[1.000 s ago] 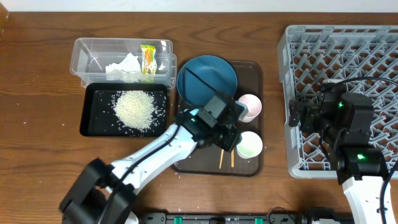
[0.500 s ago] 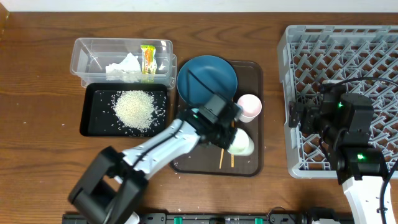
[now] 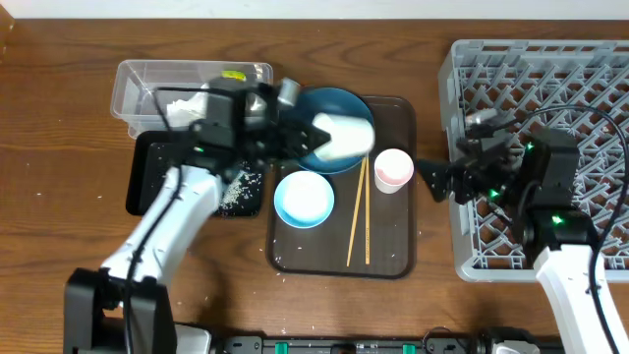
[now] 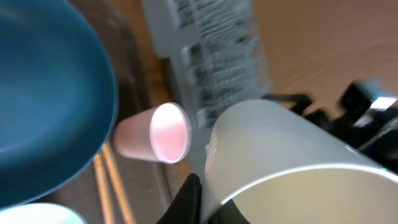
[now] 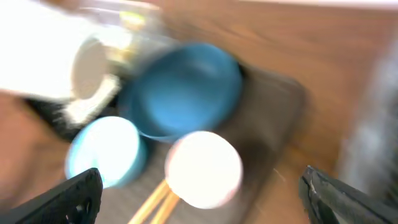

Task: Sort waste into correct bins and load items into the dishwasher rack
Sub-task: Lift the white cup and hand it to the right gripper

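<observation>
My left gripper [image 3: 298, 138] is shut on a white cup [image 3: 339, 138] and holds it on its side above the dark blue plate [image 3: 334, 113]. In the left wrist view the cup [image 4: 280, 155] fills the frame over the fingers [image 4: 193, 199]. The second white cup [image 3: 393, 169] stands on the brown tray, with the light blue bowl [image 3: 303, 199] and the chopsticks [image 3: 359, 211]. My right gripper [image 3: 432, 179] is open and empty, just right of that cup [image 5: 202, 167]. The grey rack [image 3: 580, 69] is at the right. My left arm hides most of the snack wrapper.
The clear tub [image 3: 147, 79] holds the snack wrapper [image 3: 233, 74]. The black tray [image 3: 147, 192] in front of it holds rice [image 3: 236, 192], partly under my left arm. The brown serving tray [image 3: 393, 251] lies between the bins and the rack.
My left arm has lifted the cup from the tray's front and swung it back over the plate, uncovering the bowl. My right gripper has moved left off the rack toward the second cup.
</observation>
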